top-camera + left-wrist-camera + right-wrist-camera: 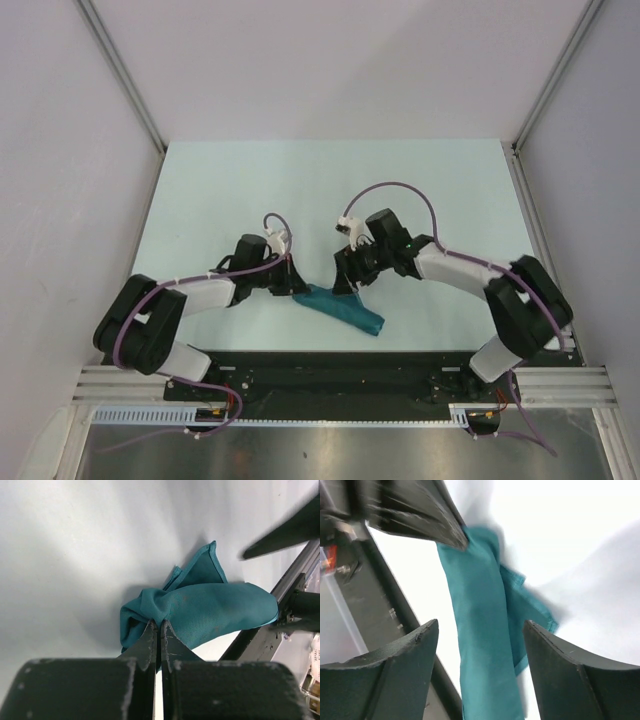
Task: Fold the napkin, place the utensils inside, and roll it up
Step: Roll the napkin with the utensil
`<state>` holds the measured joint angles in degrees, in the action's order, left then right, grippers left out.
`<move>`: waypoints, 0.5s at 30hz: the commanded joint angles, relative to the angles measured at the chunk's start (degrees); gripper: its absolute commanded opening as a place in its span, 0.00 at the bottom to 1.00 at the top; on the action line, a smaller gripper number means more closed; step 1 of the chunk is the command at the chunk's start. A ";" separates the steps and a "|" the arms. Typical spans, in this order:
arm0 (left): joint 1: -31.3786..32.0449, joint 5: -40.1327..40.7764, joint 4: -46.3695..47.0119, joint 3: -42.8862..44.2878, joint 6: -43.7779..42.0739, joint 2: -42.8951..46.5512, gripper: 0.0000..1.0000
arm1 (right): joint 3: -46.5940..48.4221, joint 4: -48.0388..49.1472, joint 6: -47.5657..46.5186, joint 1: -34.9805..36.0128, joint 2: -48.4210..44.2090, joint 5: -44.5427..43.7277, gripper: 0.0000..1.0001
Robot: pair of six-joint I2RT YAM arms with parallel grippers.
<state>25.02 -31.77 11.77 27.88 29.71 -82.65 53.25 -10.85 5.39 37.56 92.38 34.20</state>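
Napkin [345, 310] lies rolled on pale table [300, 190] btwn white walls [330, 70].

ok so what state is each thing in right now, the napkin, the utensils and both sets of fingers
napkin: rolled into a long bundle, one corner flap sticking out
left gripper: fingers shut, pinching cloth at one end of the napkin
right gripper: fingers open wide, one on either side above the napkin, not gripping it
utensils: none in sight
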 commanded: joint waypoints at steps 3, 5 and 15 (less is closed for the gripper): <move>0.30 0.83 -2.19 2.79 1.31 -3.48 0.00 | -3.86 1.01 -5.21 12.26 -12.04 -25.98 0.75; 0.30 0.74 -2.36 3.06 1.48 -4.01 0.00 | -5.09 1.10 -7.40 15.60 -12.66 -32.57 0.75; 0.21 -0.31 -3.86 5.96 0.78 -7.26 0.00 | -5.45 2.24 -12.07 30.90 -7.48 -53.87 0.76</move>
<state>25.02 -31.81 9.85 31.92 31.03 -88.31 47.00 -9.61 -3.70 66.00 82.50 -7.79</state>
